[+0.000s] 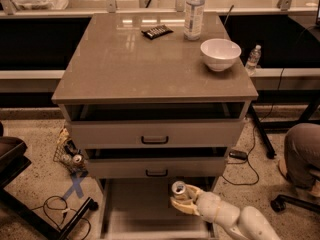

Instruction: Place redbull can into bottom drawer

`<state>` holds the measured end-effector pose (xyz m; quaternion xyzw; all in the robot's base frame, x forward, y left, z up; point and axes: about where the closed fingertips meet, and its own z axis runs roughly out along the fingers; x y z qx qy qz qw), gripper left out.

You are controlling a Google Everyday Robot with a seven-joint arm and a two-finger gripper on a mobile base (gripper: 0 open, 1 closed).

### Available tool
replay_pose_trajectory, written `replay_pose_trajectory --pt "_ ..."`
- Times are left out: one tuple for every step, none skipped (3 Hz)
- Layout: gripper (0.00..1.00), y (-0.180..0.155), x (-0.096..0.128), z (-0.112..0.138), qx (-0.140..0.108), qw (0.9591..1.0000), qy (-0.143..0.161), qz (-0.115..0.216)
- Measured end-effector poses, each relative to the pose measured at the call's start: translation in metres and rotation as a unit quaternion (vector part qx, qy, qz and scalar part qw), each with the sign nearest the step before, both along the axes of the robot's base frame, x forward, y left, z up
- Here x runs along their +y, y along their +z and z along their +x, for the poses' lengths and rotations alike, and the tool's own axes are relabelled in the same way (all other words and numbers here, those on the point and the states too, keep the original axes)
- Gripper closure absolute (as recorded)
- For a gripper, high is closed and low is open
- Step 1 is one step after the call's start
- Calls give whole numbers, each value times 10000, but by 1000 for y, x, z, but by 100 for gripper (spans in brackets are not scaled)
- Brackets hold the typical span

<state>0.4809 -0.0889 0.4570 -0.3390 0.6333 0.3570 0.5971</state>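
The redbull can (179,189) shows its shiny pull-tab top at the bottom centre, upright, over the right part of the bottom drawer (135,204). My gripper (181,200) reaches in from the lower right and is shut on the can, its pale fingers (184,207) wrapping its lower body. The drawer is pulled out under the two handled drawers, and its pale floor is bare. I cannot tell whether the can touches the floor.
The cabinet top (150,64) holds a water bottle (194,11), a white bowl (220,54) and a dark snack bar (157,31). Cables and a bag with small cans (70,156) lie on the floor at left. A person's leg (302,154) is at right.
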Motion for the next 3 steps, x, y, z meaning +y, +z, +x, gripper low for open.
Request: replay_pose_trajectory --pt "100 -70 52 26 290 9984 382 309" --pt "100 -112 80 36 377 9962 559 549" --pt "100 -151 103 37 413 9938 864 565"
